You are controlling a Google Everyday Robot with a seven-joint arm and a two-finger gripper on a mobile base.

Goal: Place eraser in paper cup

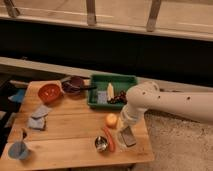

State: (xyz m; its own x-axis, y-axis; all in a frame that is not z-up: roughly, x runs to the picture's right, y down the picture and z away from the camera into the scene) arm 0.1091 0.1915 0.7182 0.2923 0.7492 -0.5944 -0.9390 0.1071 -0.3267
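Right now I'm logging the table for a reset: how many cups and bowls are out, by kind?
Cups: 3 — small shiny metal cup, blue cup, short white paper cup, partly hidden by the gripper's flat dark grey finger.
Bowls: 2 — orange-red bowl, dark bowl.
Total: 5

The wooden table [70, 130] carries a green tray [112, 89], red bowl [49, 92], metal cup [101, 143] and the tool [126, 134] low at its right edge.
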